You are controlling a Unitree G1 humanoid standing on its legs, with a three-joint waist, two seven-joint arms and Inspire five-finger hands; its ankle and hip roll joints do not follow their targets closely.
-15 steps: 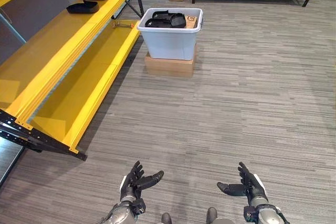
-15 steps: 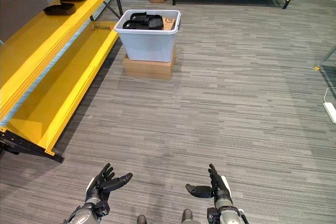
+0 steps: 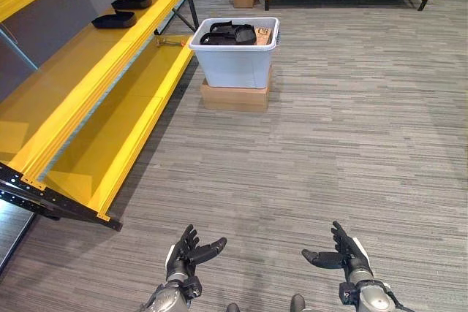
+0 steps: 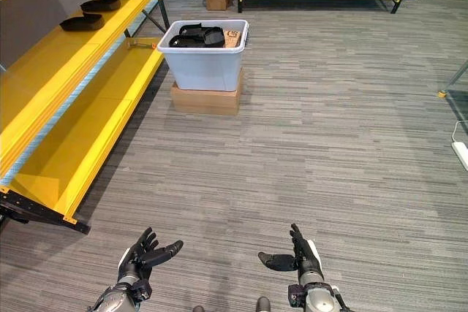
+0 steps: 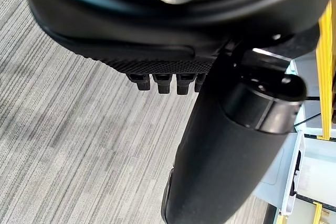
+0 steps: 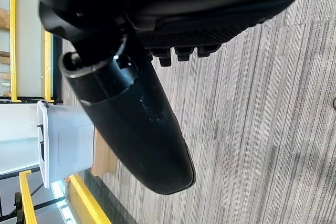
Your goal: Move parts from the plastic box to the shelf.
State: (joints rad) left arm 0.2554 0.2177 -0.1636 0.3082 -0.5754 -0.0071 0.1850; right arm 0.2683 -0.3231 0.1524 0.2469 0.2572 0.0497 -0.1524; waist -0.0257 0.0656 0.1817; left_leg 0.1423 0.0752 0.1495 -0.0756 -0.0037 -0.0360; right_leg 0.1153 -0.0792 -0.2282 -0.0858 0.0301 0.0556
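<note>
Black plastic parts (image 3: 230, 33) sit in pale plastic box (image 3: 235, 63) far ahead. Left hand (image 3: 189, 252), right hand (image 3: 342, 256) empty, fingers apart. Step: getting near. Next: walk closer, reach in; yellow metal shelf (image 3: 88, 60) waits.

Bright, even light from overhead. The grey carpet (image 3: 329, 144) shows soft shadows only, and the yellow shelf (image 3: 88, 71) carries a pale sheen. The head views look crisp.
</note>
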